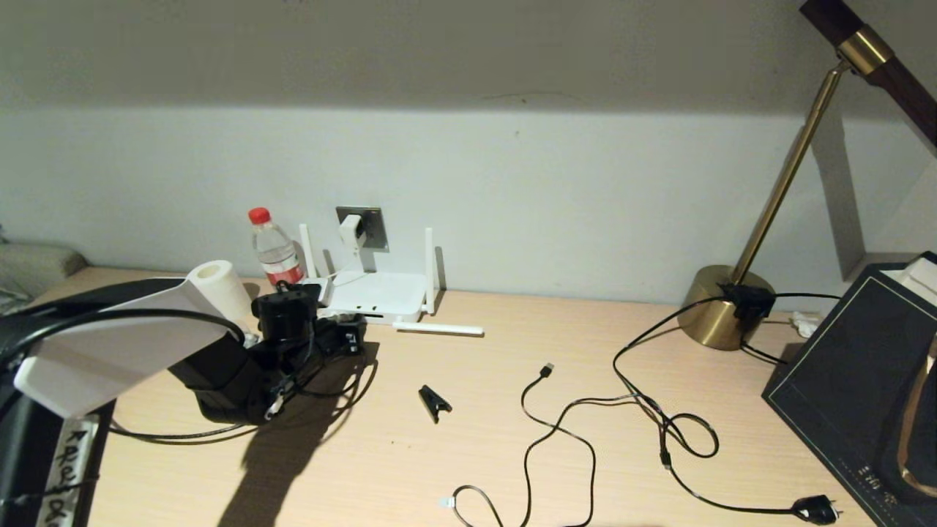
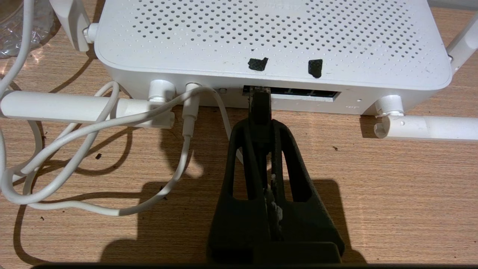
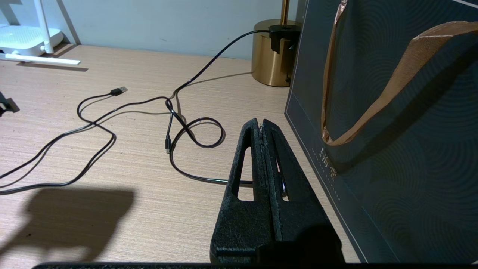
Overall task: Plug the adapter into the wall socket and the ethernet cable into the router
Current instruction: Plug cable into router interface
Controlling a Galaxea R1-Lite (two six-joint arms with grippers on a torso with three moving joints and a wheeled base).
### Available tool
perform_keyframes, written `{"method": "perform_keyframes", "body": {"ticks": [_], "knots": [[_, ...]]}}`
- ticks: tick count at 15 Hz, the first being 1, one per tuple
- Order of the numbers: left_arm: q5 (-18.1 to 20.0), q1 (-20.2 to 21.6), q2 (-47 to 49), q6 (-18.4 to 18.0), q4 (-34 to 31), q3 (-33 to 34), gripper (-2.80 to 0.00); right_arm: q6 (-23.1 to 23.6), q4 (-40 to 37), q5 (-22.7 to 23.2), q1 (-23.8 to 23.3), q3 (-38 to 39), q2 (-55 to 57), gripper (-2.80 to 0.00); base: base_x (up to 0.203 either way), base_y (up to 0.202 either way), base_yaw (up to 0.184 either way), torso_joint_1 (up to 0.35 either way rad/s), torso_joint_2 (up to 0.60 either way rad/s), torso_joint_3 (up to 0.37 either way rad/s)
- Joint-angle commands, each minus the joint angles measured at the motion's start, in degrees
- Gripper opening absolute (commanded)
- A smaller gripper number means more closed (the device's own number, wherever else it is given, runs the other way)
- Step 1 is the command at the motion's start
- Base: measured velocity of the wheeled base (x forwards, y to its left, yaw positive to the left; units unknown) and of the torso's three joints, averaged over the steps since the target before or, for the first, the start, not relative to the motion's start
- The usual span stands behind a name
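The white router (image 1: 377, 296) lies against the wall below the dark grey wall socket (image 1: 373, 227). The white adapter (image 1: 352, 229) sits in that socket, and its thin white cord (image 2: 93, 130) runs to the router's (image 2: 269, 37) front edge. My left gripper (image 2: 260, 125) is shut on the black end of the ethernet cable (image 2: 260, 102), whose tip is in the leftmost opening of the port row (image 2: 298, 93). In the head view that gripper (image 1: 350, 338) sits right at the router's front, and the cable (image 1: 183, 437) trails under my arm. My right gripper (image 3: 260, 123) hovers shut and empty beside a dark bag.
A water bottle (image 1: 276, 252) and a paper roll (image 1: 219, 285) stand left of the router. A black clip (image 1: 434, 401), a thin USB cable (image 1: 545, 410) and the lamp cord (image 1: 681, 432) lie mid-table. The brass lamp base (image 1: 725, 307) and the dark bag (image 1: 856, 380) are at the right.
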State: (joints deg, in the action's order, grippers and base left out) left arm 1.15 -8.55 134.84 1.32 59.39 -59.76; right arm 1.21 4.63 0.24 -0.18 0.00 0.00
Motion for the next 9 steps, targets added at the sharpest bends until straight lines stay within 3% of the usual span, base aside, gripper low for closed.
{"method": "perform_keyframes", "body": {"ticks": [1,9], "knots": [[0.0,-0.1,0.1,0.0,0.5,-0.3,-2.8,0.0,0.0,0.0,0.0,1.7,0.1,-2.8,0.0,0.0,0.0,0.0,0.0,0.0],[0.0,0.0,0.1,0.0,0.5,-0.7,-2.8,0.0,0.0,0.0,0.0,1.7,0.1,-2.8,0.0,0.0,0.0,0.0,0.0,0.0]]}}
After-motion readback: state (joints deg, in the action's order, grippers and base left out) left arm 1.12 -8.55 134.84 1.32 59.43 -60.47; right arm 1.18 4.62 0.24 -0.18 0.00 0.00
